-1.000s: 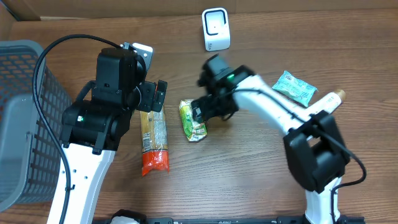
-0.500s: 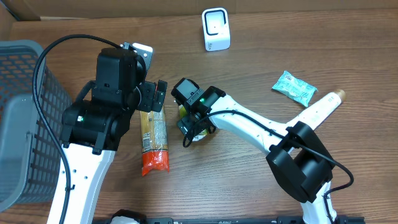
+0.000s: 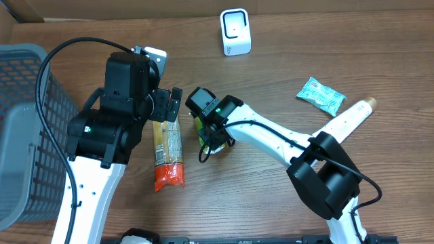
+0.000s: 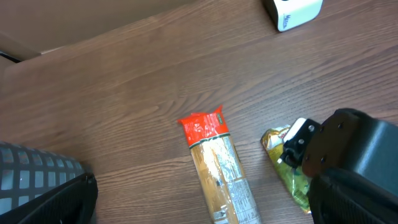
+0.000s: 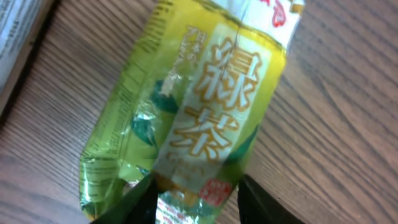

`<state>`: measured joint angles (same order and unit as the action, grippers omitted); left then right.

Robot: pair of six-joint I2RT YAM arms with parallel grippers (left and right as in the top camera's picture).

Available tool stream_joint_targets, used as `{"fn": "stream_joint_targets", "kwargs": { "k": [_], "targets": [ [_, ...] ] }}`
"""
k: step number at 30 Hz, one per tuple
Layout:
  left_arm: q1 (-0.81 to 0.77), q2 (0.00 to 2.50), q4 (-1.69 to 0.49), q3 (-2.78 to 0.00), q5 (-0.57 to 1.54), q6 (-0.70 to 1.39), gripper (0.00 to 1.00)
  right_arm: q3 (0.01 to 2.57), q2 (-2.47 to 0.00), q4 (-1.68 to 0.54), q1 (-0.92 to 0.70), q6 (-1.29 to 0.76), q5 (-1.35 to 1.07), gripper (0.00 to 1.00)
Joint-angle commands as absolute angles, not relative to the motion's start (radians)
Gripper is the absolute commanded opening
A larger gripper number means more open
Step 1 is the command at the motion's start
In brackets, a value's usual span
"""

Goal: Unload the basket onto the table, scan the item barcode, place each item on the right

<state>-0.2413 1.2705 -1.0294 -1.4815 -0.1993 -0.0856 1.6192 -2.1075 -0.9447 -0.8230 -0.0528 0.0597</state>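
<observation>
Contact is just forming: the right gripper [image 3: 211, 139], which a second ago was standing wide beside the green tea packet [image 5: 205, 106], is now sitting over it near the middle of the table [image 3: 285, 74]. Its fingers [image 5: 134, 202] are narrowing onto the packet's lower end; whether they are already pinching it, I cannot tell. The left gripper [image 3: 169, 105] is idling, jaws spread wide, above the pasta packet [image 3: 167, 152]. The scanner [image 3: 235, 32] is waiting at the table's far edge, so lifting and carrying are likely coming next.
</observation>
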Motion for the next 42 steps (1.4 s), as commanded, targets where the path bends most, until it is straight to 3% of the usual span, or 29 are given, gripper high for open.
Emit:
{"fn": "stream_joint_targets", "kwargs": {
  "k": [1,8,13,15,19,23,28,37,39,42],
  "targets": [
    [-0.236,1.275,-1.029,-1.489,-0.210,-0.101,1.00,1.668,-2.123,-0.978,-0.780,-0.081,0.069,0.41],
    [-0.236,1.275,-1.029,-1.489,-0.210,-0.101,1.00,1.657,-2.123,-1.065,-0.624,-0.078,0.155,0.49],
    [-0.236,1.275,-1.029,-1.489,-0.210,-0.101,1.00,1.700,-2.123,-1.045,-0.567,-0.015,-0.044,0.70],
    [-0.236,1.275,-1.029,-1.489,-0.210,-0.101,1.00,1.735,-2.123,-1.036,-0.568,-0.014,-0.128,0.74],
    [-0.236,1.275,-1.029,-1.489,-0.210,-0.101,0.99,1.746,-2.123,-0.996,-0.614,-0.051,-0.299,0.92],
    [-0.236,1.275,-1.029,-1.489,-0.210,-0.101,0.99,1.722,-2.135,-0.974,-0.678,-0.142,-0.316,1.00],
    [-0.236,1.275,-1.029,-1.489,-0.210,-0.101,1.00,1.721,-2.188,-0.968,-0.735,-0.260,-0.229,1.00],
    [-0.236,1.275,-1.029,-1.489,-0.210,-0.101,1.00,1.748,-2.239,-0.982,-0.733,-0.285,-0.218,1.00],
    [-0.236,1.275,-1.029,-1.489,-0.210,-0.101,1.00,1.751,-2.239,-0.992,-0.732,-0.286,-0.218,0.92],
    [-0.236,1.275,-1.028,-1.489,-0.210,-0.101,1.00,1.775,-2.239,-1.021,-0.724,-0.286,-0.232,0.59]
  ]
}}
